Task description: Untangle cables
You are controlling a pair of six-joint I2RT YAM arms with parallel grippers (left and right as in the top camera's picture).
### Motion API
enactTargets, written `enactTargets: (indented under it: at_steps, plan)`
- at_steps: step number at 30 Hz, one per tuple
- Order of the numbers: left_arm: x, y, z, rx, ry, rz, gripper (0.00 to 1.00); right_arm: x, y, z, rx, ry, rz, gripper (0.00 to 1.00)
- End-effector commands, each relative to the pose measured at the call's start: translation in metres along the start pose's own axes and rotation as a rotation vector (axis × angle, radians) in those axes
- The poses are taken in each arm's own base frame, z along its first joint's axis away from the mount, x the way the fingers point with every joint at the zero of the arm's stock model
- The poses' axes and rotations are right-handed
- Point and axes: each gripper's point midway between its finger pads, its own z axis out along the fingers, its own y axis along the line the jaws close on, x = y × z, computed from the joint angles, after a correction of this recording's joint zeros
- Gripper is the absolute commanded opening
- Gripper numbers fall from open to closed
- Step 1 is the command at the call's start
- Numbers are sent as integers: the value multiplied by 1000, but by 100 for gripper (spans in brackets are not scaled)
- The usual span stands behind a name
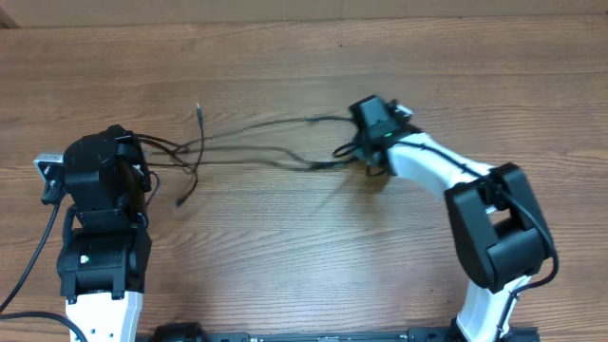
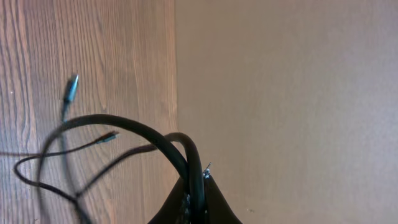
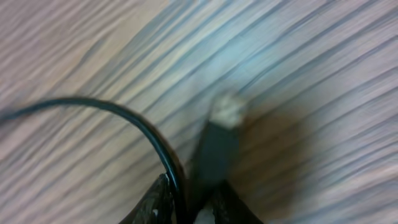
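1. The left pincer (image 1: pixel 133 161) sits high over the wooden table (image 1: pixel 304 256), at the left end of the tangle. Its jaws are closed on the cables (image 2: pixel 127 122). In the left wrist view two black strands run out from between the fingertips and arch away over the wood.
2. Just ahead of that pincer the strands loop and cross one another. One free plug end (image 2: pixel 71 88) lies farther out from the fingers. A second, smaller plug tip (image 2: pixel 110 136) lies nearer, inside the loop. From overhead, one loose end points away from the pincer towards the table's far edge, and another trails back towards the near edge.
3. Between the two pincers the cables stretch across the table in several thin lines. They spread apart near the left pincer and draw together towards the right one.
4. The right pincer (image 1: pixel 369 141) is at the right end of the bundle, pointing down at the table. The right wrist view is blurred. A black strand can be seen curving out from between its fingers, which are slightly open. Beside that strand a dark plug body with a pale tip (image 3: pixel 219 140) sticks straight out from the fingertips, just above the wood.
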Motion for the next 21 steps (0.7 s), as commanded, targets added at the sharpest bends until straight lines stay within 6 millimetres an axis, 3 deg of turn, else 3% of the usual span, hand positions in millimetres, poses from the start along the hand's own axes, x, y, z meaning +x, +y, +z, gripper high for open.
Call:
enactTargets:
  at_steps: [1, 5, 8, 13, 21]
  plan:
    - [-10, -8, -4, 15, -42, 36, 4, -14, -21, -3, 39, -17, 38, 20]
    - [-6, 0, -1, -18, -26, 47, 6, -24, -38, 0, 69, -15, 72, 21]
    - [3, 5, 2, -42, 21, 69, 16, -32, -46, 1, 79, -19, 97, 22]
    - [29, 10, 6, -49, 167, 163, 19, -39, -55, 2, 89, -21, 122, 22]
    - [78, 23, 11, -66, 437, 256, 34, -59, -71, -2, 100, -44, 79, 22]
